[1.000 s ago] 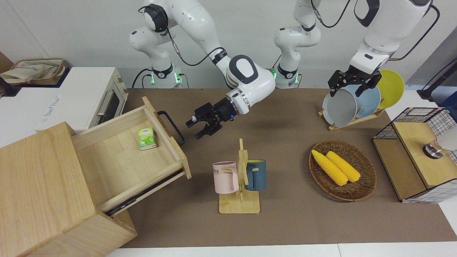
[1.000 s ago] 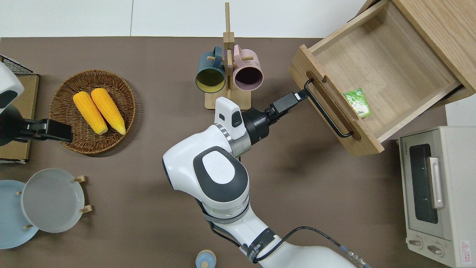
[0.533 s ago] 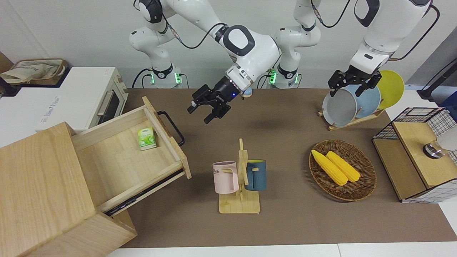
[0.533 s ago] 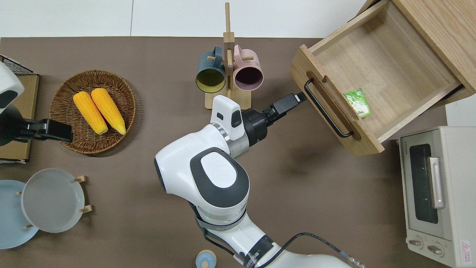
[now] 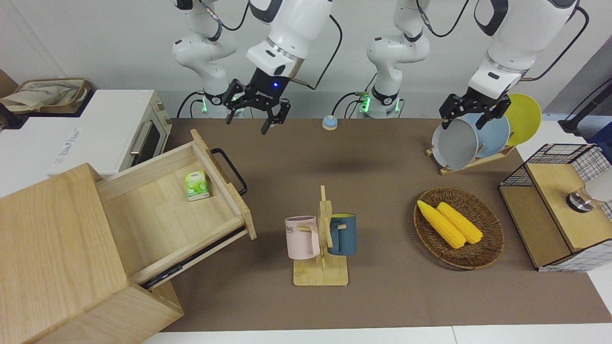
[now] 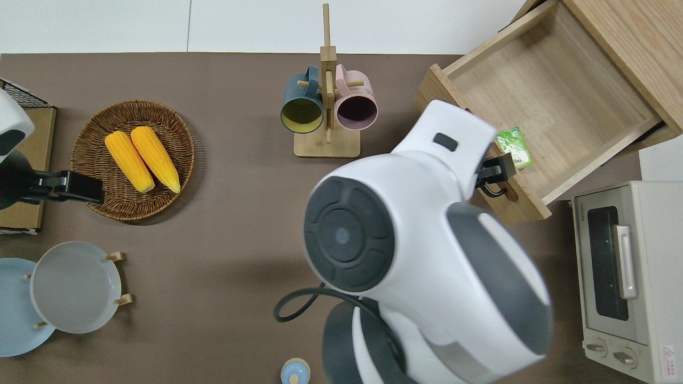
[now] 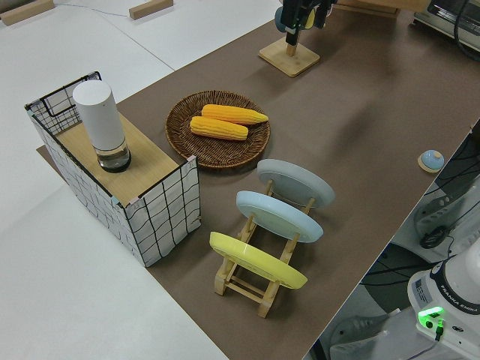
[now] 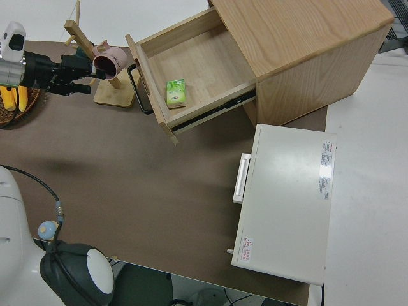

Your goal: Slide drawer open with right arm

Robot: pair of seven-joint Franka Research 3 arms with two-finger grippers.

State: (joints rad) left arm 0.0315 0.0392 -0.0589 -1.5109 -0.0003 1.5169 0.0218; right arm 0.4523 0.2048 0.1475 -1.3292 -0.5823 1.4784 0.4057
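Observation:
The drawer (image 5: 158,220) stands pulled far out of its light-wood box (image 5: 52,248), also clear in the overhead view (image 6: 549,90) and right side view (image 8: 191,64). Its black bar handle (image 5: 230,171) is free. A small green packet (image 5: 196,185) lies inside, near the drawer front. My right gripper (image 5: 251,117) hangs open and empty, lifted high off the table. From overhead the arm's bulk hides most of it, and only a black part of the gripper (image 6: 496,172) shows by the drawer front's nearer end. The left arm is parked, its gripper (image 5: 471,119) open.
A white toaster oven (image 5: 119,129) stands beside the drawer box, nearer to the robots. Mid-table is a mug rack (image 5: 321,239) with pink and blue mugs. A wicker basket (image 5: 492,239) with corn, a plate rack (image 5: 442,169), a mesh box (image 5: 559,205) and a small blue knob (image 5: 329,123) are there too.
My right gripper drew back from the drawer handle, rose and swung toward the robots' edge of the table, staying open. The drawer and the left arm did not move.

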